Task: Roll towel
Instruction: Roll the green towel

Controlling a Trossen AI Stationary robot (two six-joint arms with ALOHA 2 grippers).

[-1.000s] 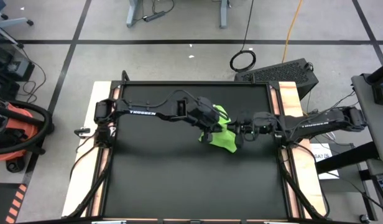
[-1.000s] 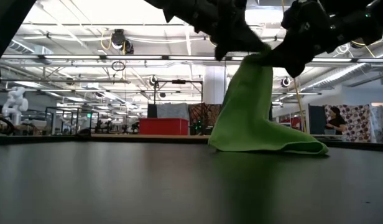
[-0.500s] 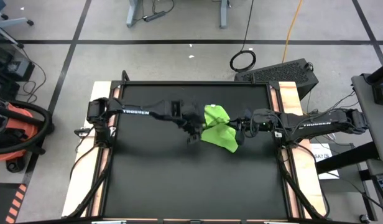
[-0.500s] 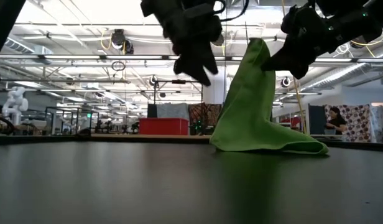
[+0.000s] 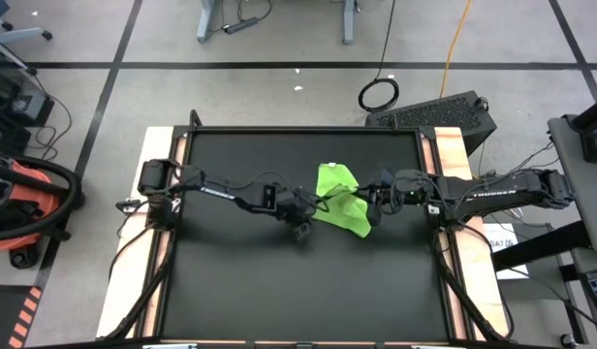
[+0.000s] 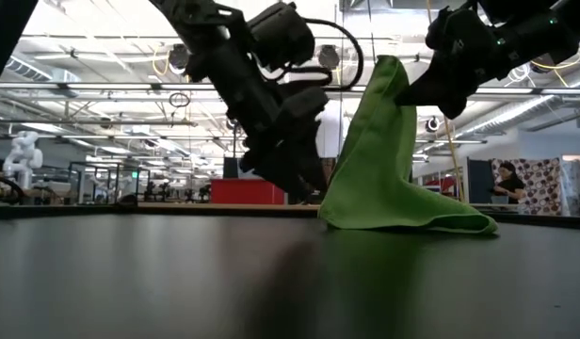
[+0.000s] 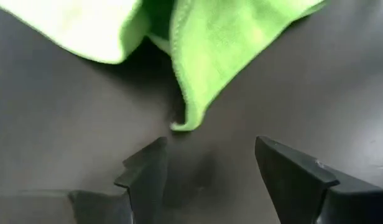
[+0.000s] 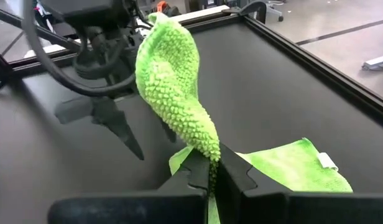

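Observation:
The lime-green towel (image 5: 339, 194) lies right of the middle of the black mat (image 5: 279, 291). One part of it is drawn up into a peak (image 6: 389, 75), and its lower end (image 6: 403, 215) is spread on the mat. My right gripper (image 5: 372, 206) is shut on the raised part, coming in from the table's right. My left gripper (image 5: 300, 229) is open and low over the mat, just left and near of the towel. A towel corner (image 7: 186, 121) lies just ahead of its fingers (image 7: 148, 171) and is untouched. My right gripper pinches a raised part of the towel (image 8: 210, 155) between its two fingers, which come from the table's right, slanting down. A flap (image 8: 170, 68) stands up past the fingertips. The rest hangs slack, with its lower end (image 8: 297, 168) on the mat.
Wooden strips (image 5: 454, 155) and a black frame border the mat on both sides. Bare mat spreads toward the near edge (image 5: 298, 310). A person (image 6: 505, 181) stands far off in the room behind.
My left gripper has opened and let go of the towel's raised part, then gone down and toward the near edge, low beside the towel. The towel stays lifted by my right gripper alone, and its top now stands as a loose peak.

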